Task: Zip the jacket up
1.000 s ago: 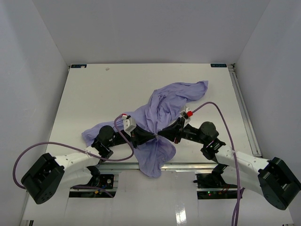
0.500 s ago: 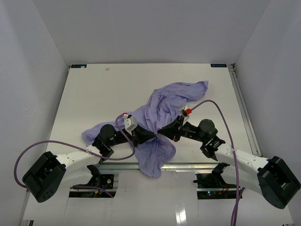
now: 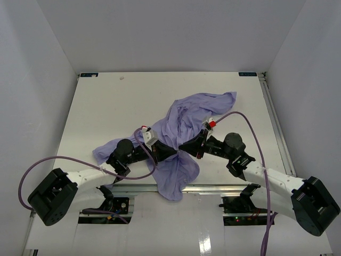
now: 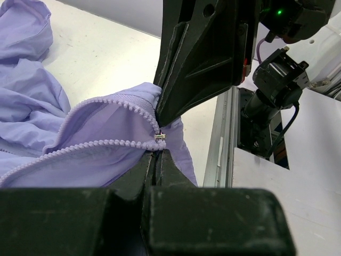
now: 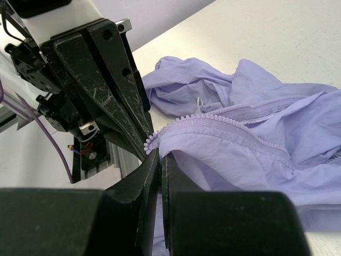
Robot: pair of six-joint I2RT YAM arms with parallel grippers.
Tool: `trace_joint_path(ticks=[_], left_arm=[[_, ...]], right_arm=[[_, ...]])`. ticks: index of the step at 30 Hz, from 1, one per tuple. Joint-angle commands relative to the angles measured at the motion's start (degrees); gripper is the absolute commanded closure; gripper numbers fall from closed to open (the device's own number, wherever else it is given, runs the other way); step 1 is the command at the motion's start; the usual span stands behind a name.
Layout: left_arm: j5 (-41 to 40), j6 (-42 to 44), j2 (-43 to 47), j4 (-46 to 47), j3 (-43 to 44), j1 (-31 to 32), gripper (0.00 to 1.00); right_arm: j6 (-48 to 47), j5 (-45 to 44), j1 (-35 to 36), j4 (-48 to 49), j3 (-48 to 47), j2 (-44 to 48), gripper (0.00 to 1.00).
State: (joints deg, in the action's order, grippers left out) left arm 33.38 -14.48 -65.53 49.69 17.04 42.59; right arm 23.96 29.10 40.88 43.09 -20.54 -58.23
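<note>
The left arm [image 3: 85, 176] and right arm [image 3: 274, 181] had white links, black joints and scuffed black jaws; each trailed a purple cable [image 3: 48, 161] (a red tab [image 3: 212, 124] marked the right wrist).

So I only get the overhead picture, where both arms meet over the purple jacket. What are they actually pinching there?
Observer: The left fingers are shut on the jacket edge, just under a small metal zipper piece.
Operator: And the other arm?
Observer: The right fingers clamp the fabric where a row of zipper teeth ends.
Operator: Zipped yet?
Observer: No; the two rows of teeth lie apart.
</note>
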Motion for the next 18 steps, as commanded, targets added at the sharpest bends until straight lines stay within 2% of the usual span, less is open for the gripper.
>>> trace_joint_path(ticks=[1, 4, 8, 18], left_arm=[[-4.3, -2.2, 2.1, -5.8, 0.3, 0.3, 1.0], [-6.1, -3.2, 4.4, -6.8, 0.5, 0.3, 1.0], [-7.5, -3.5, 4.8, -11.5, 2.5, 0.2, 1.0], [-6.9, -3.9, 5.4, -11.4, 2.2, 0.3, 1.0]], right_arm=[[-1.1, -0.3, -0.1, 4.5, -2.4, -0.6, 0.92], [-1.2, -0.9, 0.0, 3.8, -1.2, -0.3, 0.91], [-1.5, -1.8, 0.0, 1.5, -1.2, 0.6, 0.74], [-1.3, -10.0, 0.2, -9.3, -1.2, 6.6, 0.55]])
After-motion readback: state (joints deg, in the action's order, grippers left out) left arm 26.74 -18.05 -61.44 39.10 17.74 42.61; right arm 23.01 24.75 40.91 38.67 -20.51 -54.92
